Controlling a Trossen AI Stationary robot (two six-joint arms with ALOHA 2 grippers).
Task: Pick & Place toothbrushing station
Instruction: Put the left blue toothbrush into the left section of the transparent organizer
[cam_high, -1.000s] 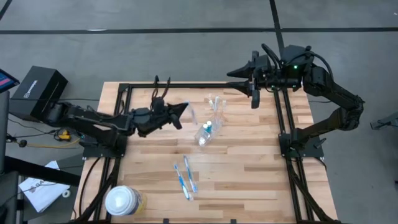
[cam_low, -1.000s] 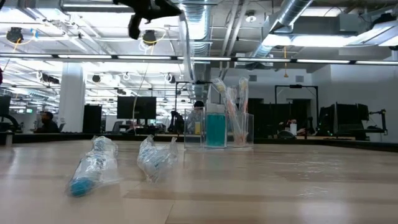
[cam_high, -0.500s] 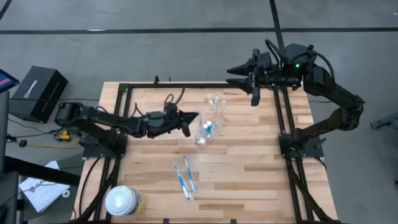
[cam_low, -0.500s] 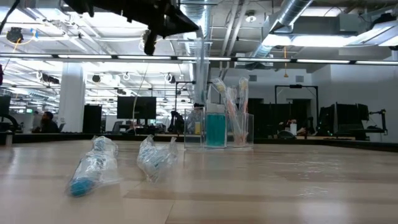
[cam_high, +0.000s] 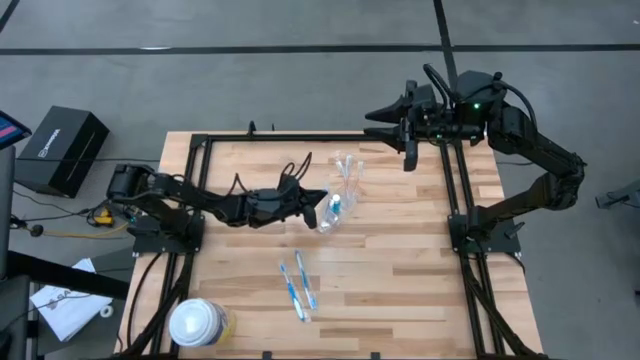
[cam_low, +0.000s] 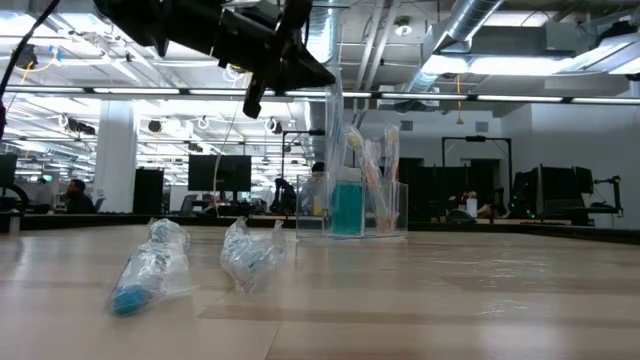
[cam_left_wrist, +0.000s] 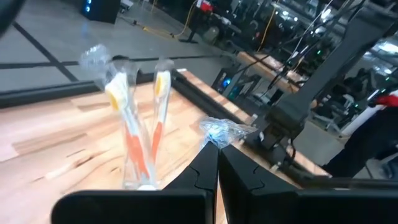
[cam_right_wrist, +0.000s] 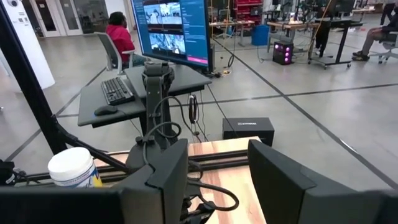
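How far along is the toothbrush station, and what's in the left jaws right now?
Done: orange toothbrushes already stand in the clear cup. In hand: the left gripper, shut on a wrapped toothbrush, is beside the cup. Left: two blue toothbrushes still lie on the table. The right gripper waits open.

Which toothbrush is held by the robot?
The wrapped toothbrush pinched in the left gripper, above the table. Two blue toothbrushes lie flat; the orange ones stand in the clear cup.
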